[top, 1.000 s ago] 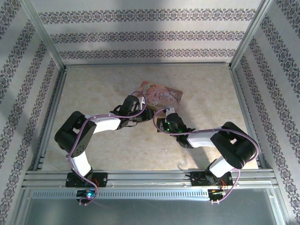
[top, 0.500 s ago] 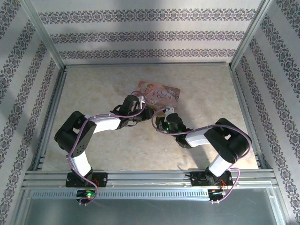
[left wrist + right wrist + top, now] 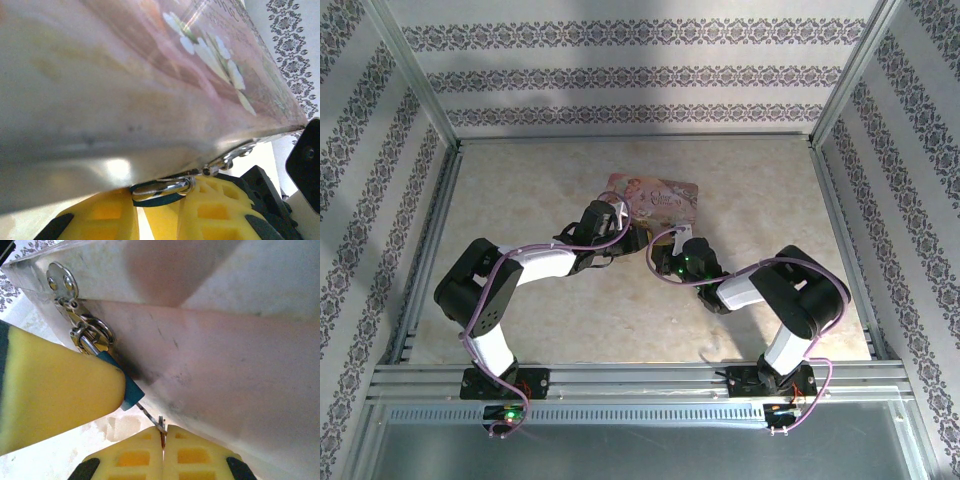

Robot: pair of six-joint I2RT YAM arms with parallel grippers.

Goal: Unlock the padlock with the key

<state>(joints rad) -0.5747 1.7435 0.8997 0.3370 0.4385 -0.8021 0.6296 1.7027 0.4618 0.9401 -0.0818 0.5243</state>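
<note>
Left tool (image 3: 159, 207): we see it clamped narrow on the padlock (image 3: 126, 385), at the 6 o'clock edge of the tin (image 3: 665, 195).
Right tool (image 3: 163, 433): pinched tight on the key (image 3: 148, 414), with the key's tip at the padlock's base.
Change: the tin has turned squarer and shifted toward 10 o'clock.

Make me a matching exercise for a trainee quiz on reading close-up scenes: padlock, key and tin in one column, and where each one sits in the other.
Things:
1. the padlock
2. the key
3. the pink tin

Places:
a. pinched between the shut fingers of the right gripper
b. on the table, beyond both grippers, picture side up
c. hanging from the tin's hasp, its blue body clamped in the left gripper

Pairs: 1-c, 2-a, 3-b
</note>
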